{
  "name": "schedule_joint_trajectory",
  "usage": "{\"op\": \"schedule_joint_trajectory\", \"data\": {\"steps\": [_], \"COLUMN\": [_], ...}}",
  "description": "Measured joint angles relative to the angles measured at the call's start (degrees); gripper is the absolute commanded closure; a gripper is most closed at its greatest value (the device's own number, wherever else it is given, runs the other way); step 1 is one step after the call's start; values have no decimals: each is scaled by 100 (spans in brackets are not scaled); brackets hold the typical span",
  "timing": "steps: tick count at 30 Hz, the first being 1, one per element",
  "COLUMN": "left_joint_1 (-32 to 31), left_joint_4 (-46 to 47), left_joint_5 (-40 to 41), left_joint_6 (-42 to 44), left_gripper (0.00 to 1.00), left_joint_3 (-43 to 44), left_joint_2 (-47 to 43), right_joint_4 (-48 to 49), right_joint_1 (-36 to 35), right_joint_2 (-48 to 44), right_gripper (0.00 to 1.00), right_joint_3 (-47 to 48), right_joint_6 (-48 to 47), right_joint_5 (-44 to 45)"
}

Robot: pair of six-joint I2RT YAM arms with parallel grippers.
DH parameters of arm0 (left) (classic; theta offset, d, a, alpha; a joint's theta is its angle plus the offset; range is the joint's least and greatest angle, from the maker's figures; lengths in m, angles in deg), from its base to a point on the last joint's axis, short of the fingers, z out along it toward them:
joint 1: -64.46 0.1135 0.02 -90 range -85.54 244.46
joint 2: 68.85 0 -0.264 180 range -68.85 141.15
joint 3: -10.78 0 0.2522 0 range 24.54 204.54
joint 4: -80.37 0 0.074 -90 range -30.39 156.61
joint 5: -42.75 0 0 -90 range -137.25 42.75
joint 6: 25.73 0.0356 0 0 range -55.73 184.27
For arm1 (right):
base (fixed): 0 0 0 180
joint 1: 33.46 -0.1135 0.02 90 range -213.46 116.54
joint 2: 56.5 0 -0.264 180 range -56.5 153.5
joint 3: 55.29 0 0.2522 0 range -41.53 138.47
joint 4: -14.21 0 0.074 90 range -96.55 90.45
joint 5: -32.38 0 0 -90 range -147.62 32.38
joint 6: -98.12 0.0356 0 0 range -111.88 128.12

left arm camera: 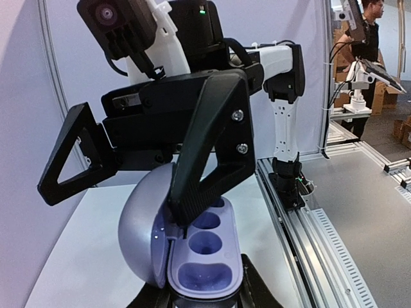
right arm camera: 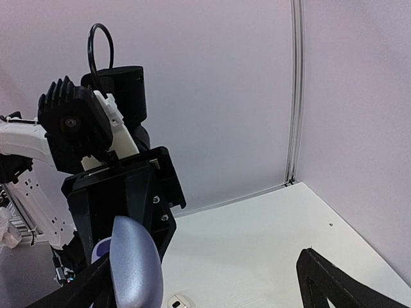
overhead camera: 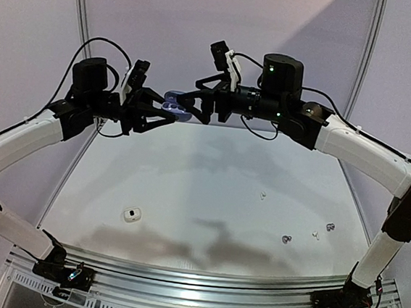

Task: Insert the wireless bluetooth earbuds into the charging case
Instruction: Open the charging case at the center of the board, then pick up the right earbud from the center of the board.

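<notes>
1. In the top view, the two arms meet in mid-air over the far part of the bench. The left gripper is closed around the charging case. The right gripper comes at it from the opposite side.
2. The left wrist view shows most clearly that the case is open. Its grey domed lid stands to the left, and the lavender tray faces the camera with its hollows showing.
3. That same view shows the right gripper spread wide with nothing in its grasp. One finger has its tip on the tray beside the hinge and covers part of the farthest hollow. The other finger stands clear on the outer side of the lid.
4. The right wrist view shows mostly the back of the lid, with the left arm's camera behind it. Most of the tray is hidden there.
5. Only the top view shows the wireless bluetooth earbuds. They lie scattered on the right of the bench, well apart from the case, and are too small to make out in detail.
6. A small white object lies on the left of the bench.
</notes>
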Motion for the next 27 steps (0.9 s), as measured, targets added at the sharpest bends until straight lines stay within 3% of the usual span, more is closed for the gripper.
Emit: {"op": "schedule_joint_trajectory", "data": {"steps": [18, 27], "left_joint_1": [-13, -15], "left_joint_4": [243, 258], "left_joint_5": [289, 422], "left_joint_6": [-568, -638], "left_gripper": [100, 100], "left_joint_3": [-238, -494], "left_joint_2": [-175, -260], "right_joint_4": [173, 254], "right_joint_1": [24, 262], "right_joint_2": [2, -39], "right_gripper": [1, 1], "right_joint_3": [17, 17], "right_joint_6": [380, 935], "right_joint_5": [-839, -748]}}
